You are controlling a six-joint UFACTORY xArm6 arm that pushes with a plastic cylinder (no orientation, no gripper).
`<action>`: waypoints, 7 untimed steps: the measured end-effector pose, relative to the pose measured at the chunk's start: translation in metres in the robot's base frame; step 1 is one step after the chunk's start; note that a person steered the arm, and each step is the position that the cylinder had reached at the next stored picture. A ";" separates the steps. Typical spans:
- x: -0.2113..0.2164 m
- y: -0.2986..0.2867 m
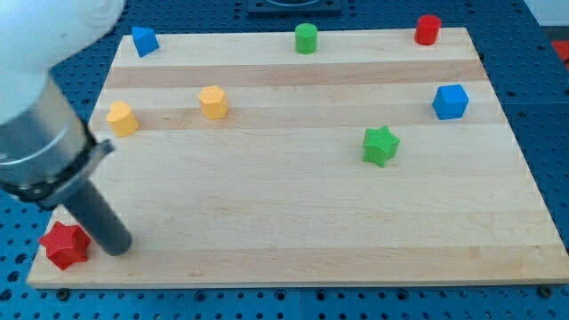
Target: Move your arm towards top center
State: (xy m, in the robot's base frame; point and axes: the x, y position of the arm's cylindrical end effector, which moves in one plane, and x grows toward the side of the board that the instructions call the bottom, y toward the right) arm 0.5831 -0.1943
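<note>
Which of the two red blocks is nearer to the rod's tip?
The red star at the view's bottom left, right beside my tip; the red cylinder stands far off, top right.

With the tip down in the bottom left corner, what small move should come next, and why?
Probably slide my tip up and to the view's right, toward the green cylinder at top centre. It now sits just right of the red star, far from there.

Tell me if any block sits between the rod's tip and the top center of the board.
Nothing sits squarely in the way. My tip is at the view's bottom left beside the red star. The straight line toward the green cylinder at top center passes right of the orange block, with little margin.
</note>
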 end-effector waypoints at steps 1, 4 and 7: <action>-0.006 0.050; -0.091 0.121; -0.208 0.194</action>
